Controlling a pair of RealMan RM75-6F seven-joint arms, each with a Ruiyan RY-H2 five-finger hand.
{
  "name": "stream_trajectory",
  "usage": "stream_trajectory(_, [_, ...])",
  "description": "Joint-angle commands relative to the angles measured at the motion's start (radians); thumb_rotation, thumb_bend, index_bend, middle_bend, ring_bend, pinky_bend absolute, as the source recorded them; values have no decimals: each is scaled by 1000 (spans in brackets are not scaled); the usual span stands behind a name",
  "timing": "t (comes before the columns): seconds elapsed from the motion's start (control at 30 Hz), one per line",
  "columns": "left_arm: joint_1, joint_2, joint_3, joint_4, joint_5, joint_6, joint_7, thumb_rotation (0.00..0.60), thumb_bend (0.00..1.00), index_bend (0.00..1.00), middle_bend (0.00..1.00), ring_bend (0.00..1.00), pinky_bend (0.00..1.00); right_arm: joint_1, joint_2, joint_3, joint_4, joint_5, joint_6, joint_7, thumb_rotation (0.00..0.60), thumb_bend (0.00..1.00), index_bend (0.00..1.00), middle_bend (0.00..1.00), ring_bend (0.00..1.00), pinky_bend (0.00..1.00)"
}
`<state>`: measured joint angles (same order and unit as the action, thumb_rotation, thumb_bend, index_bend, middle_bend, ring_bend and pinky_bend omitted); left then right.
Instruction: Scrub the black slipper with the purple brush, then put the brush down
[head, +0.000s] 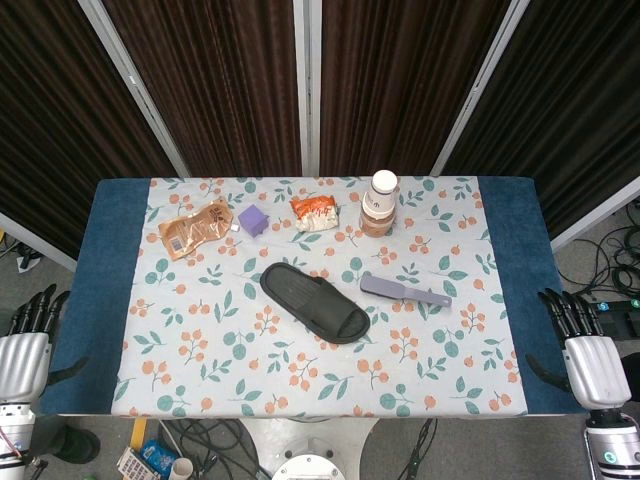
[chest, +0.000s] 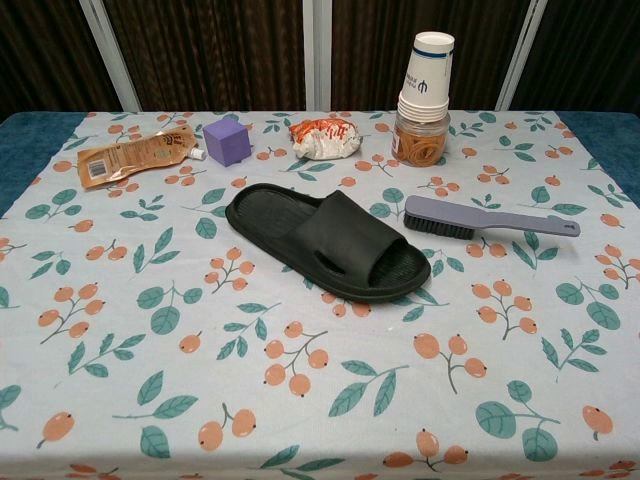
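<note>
The black slipper (head: 314, 302) (chest: 328, 240) lies flat in the middle of the floral tablecloth, toe toward the near right. The purple brush (head: 404, 291) (chest: 488, 219) lies bristles-down just right of it, handle pointing right, a small gap between them. My left hand (head: 28, 345) hangs off the table's left edge with fingers straight and apart, holding nothing. My right hand (head: 585, 350) hangs off the right edge the same way, empty. Neither hand shows in the chest view.
Along the far side stand an orange pouch (head: 194, 227), a purple cube (head: 253, 219), a crumpled orange-white wrapper (head: 315, 212) and a stack of paper cups on a jar (head: 379, 204). Blue cloth (head: 115, 280) borders the floral cover on both sides.
</note>
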<state>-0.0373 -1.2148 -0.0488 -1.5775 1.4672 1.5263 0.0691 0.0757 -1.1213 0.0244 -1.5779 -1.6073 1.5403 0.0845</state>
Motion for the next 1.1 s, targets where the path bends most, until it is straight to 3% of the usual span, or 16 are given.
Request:
stream_trajectory(0.03, [-1,-1,0,3,-2,-2,-3,600,151,121,117,62,126,0,0,0,0,-1,-1,-2,600,124,0,67,0,19])
stream_trajectory(0.3, [4,-6,6,14,4,1,-11,600,151,121,117,62,126,2,5,2,-4,1,-6,-7,600,123,0,67,0,19])
stream_trajectory(0.4, [4,-8,7,18,2,-1,-18,600,151,121,117,62,126,21,6,14,-10,23,-44,-32,600,81,0,75,0,20])
stream_trajectory(0.53, [6,-13,9,25,-1,-5,-28,600,151,121,117,62,126,89,1,49,-34,78,-153,-89,600,9,1,132,20,69])
stream_trajectory(0.73, [3,-28,11,39,-10,-22,-42,600,151,121,117,62,126,229,-60,102,-14,233,-409,-149,600,0,57,200,51,98])
stream_trajectory(0.87, [-8,-24,8,32,-19,-45,-40,600,151,121,117,62,126,332,-141,133,59,353,-580,-202,600,0,135,259,104,114])
stream_trajectory(1.1, [-20,-23,4,25,-26,-63,-30,600,151,121,117,62,126,454,-266,166,189,499,-735,-268,600,0,258,313,159,172])
